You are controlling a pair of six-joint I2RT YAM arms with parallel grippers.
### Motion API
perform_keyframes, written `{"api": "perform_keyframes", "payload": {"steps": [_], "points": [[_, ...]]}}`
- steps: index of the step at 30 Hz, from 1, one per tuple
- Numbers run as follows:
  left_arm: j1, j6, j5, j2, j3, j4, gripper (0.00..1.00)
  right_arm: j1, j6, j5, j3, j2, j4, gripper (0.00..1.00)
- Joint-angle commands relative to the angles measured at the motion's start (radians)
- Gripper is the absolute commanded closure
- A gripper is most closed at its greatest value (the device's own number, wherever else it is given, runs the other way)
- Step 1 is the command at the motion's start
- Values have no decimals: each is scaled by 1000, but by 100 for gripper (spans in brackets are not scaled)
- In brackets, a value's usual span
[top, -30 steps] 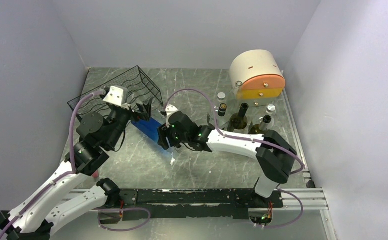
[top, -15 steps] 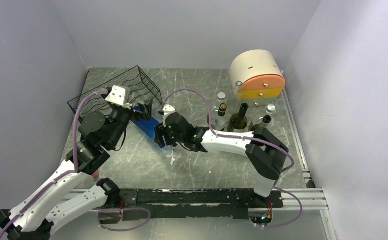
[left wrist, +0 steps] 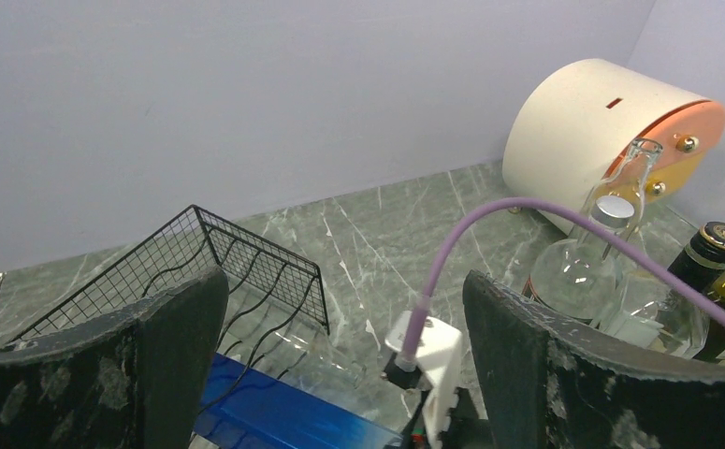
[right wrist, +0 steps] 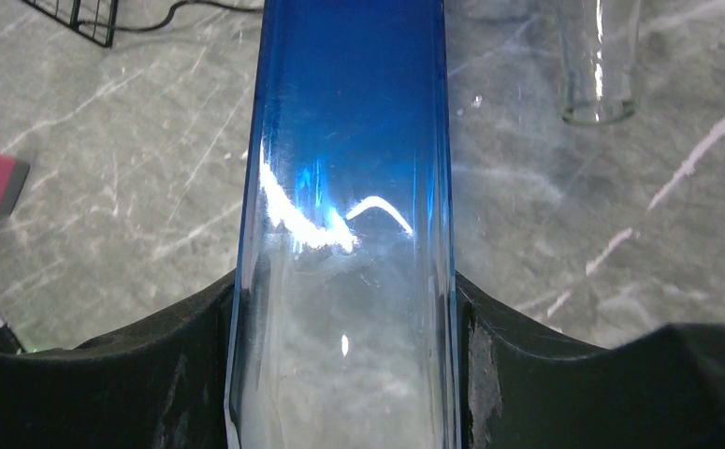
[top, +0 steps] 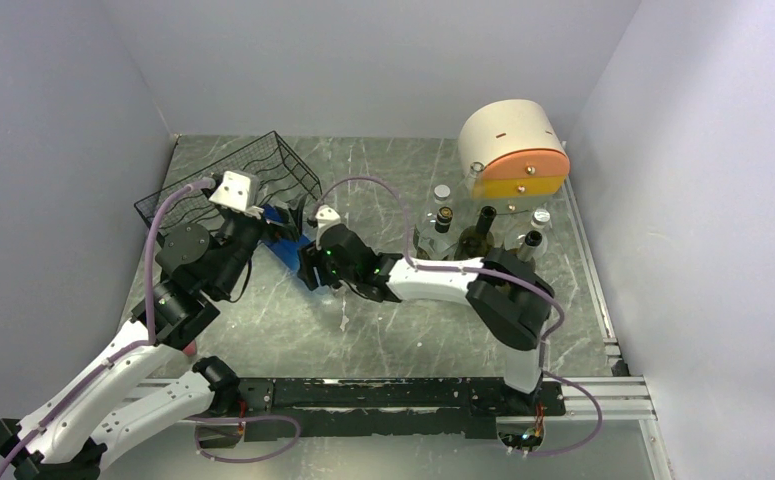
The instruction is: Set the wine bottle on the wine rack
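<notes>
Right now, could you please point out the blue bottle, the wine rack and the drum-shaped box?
blue bottle [right wrist: 349, 140]: right wrist view, glass body.
wine rack [top: 288, 170]: top external view, wire side.
drum-shaped box [top: 508, 130]: top external view, cream top.

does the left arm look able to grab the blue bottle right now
No: the left tool is open high above one end of the blue bottle, the rack's wires between them. The right tool grips the other end; the wine rack sits close by.

**Both arms meet left of centre**

My left arm [top: 178, 290] reaches toward the far-left corner, left gripper [left wrist: 344, 290] spread wide. My right arm [top: 443, 280] stretches leftward across the middle, right gripper [right wrist: 340, 323] clamped on the wine bottle [right wrist: 349, 140].
</notes>
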Motion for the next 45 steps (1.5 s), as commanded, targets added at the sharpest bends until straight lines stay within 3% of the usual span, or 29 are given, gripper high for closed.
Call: {"api": "perform_keyframes", "payload": {"steps": [1, 7, 24, 32, 35, 40, 45], "points": [[0, -6, -11, 6, 45, 7, 1, 0, -22, 56, 118, 33, 332, 100], [-1, -29, -28, 23, 87, -26, 1, 0, -61, 116, 224, 138, 411, 100], [-1, -71, 7, 25, 143, -130, 1, -1, -88, 163, 520, 403, 297, 99], [0, -80, 15, 29, 151, -154, 1, -2, -77, 189, 588, 465, 228, 86], [-1, -84, 14, 25, 151, -161, 1, -3, -80, 195, 616, 484, 195, 76], [0, -90, 17, 22, 152, -170, 1, -2, -76, 198, 627, 490, 180, 43], [0, -89, 15, 20, 161, -180, 1, -2, -79, 185, 596, 459, 192, 27]]}}
